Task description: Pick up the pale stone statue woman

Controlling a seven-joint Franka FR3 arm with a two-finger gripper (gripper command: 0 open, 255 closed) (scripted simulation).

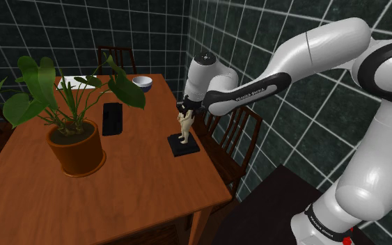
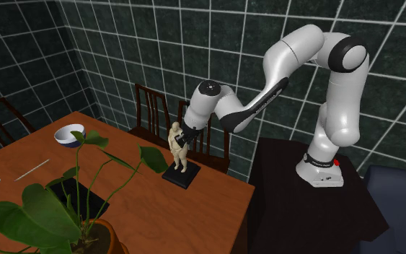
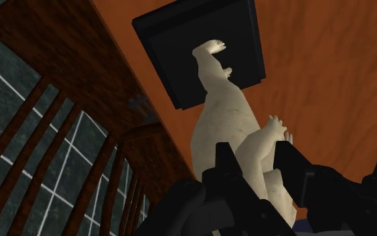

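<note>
A pale stone statue of a woman point(image 1: 183, 131) stands upright on a black square base point(image 1: 184, 146) near the wooden table's point(image 1: 138, 181) edge at the shoulder view's right. My black gripper point(image 1: 185, 108) comes down over the statue's head and upper body. In the wrist view the two fingers point(image 3: 224, 164) press against both sides of the statue's point(image 3: 223, 110) upper part, so my gripper point(image 3: 257, 167) is shut on it. The base point(image 3: 180, 40) still looks level with the tabletop. From the second exterior view the statue point(image 2: 177, 151) sits under my gripper point(image 2: 182, 136).
A big potted plant point(image 1: 76, 149) stands on the table toward the shoulder view's left. A black flat slab point(image 1: 112, 118), a white bowl point(image 1: 142, 82) and a white sheet point(image 1: 76, 82) lie farther back. A wooden chair point(image 1: 232, 136) stands close beside the statue's table edge.
</note>
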